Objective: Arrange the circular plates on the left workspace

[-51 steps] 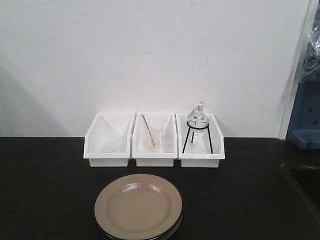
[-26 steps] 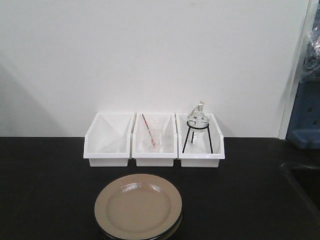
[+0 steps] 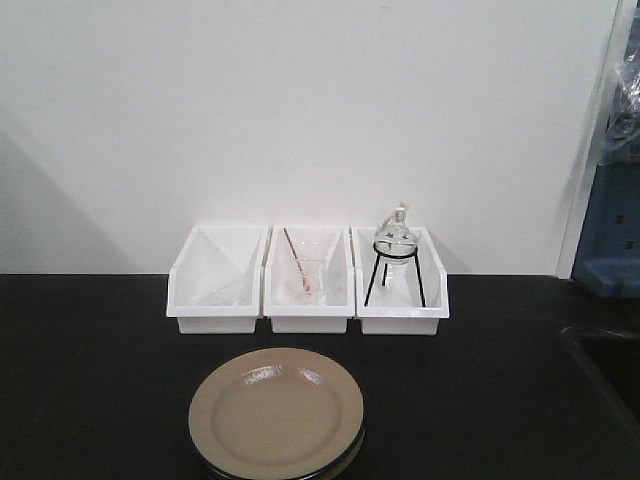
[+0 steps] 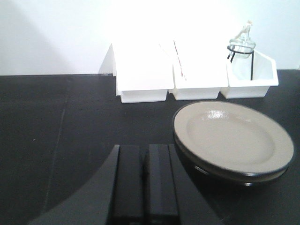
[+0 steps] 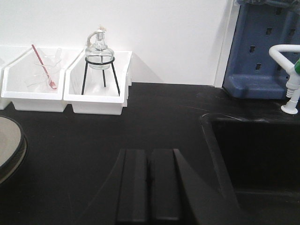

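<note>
Two tan circular plates (image 3: 276, 412) lie stacked on the black countertop (image 3: 90, 380), near its front edge and in front of the middle bin. The lower plate shows only as a dark rim (image 4: 234, 174) under the upper plate (image 4: 232, 136). My left gripper (image 4: 145, 147) is shut and empty, low over the counter just left of the stack. The right gripper (image 5: 150, 151) is shut too, with nothing between its fingers; it hangs over bare counter well to the right of the plates' edge (image 5: 9, 145). Neither gripper appears in the front view.
Three white bins (image 3: 308, 280) stand in a row against the wall: the middle one holds a beaker with a red stirrer (image 3: 304, 272), the right one a glass lamp on a black tripod (image 3: 394, 255). A recessed sink (image 5: 255, 154), white tap (image 5: 288, 79) and blue rack (image 5: 262, 47) are at the right.
</note>
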